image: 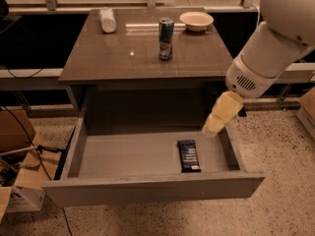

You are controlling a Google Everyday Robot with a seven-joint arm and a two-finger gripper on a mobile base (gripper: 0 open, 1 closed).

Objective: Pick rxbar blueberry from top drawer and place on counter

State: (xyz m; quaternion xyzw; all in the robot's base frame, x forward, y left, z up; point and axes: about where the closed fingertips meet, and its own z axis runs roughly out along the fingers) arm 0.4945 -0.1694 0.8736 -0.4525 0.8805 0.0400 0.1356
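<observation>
Though text unreadable, rxbar blueberry [189,155] in top drawer [147,189], pincer [214,126] nearby.

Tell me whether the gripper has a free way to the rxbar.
Probably yes: the top drawer is open, the rxbar blueberry lies uncovered, and the gripper hangs near it with nothing between.

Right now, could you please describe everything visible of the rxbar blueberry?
The rxbar blueberry is a flat bar in a dark navy wrapper with pale text lines. It lies flat on the grey floor of the open top drawer, right of centre. The gripper hangs above and right of it, not touching.
</observation>
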